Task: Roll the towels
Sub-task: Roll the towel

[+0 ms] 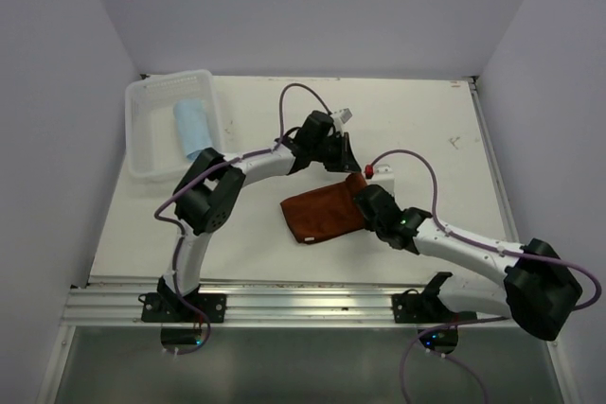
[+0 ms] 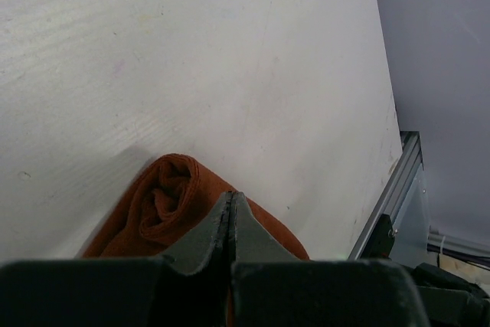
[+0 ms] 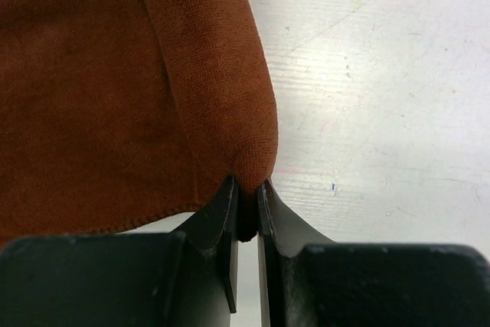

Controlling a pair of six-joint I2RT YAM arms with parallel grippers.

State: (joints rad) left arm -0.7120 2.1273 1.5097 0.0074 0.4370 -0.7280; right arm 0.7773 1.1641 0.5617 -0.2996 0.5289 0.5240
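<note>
Top view: the rust towel [image 1: 320, 215] lies mid-desk [image 1: 445, 120] between both arms, and the blue towel [image 1: 192, 127] sits in the white basket [image 1: 135, 139].

Left wrist: the left gripper [image 2: 231, 208] is closed tight, with the towel's rolled end right at its tips.

Right wrist: the right gripper [image 3: 246, 197] is pinching the towel's folded edge.
</note>
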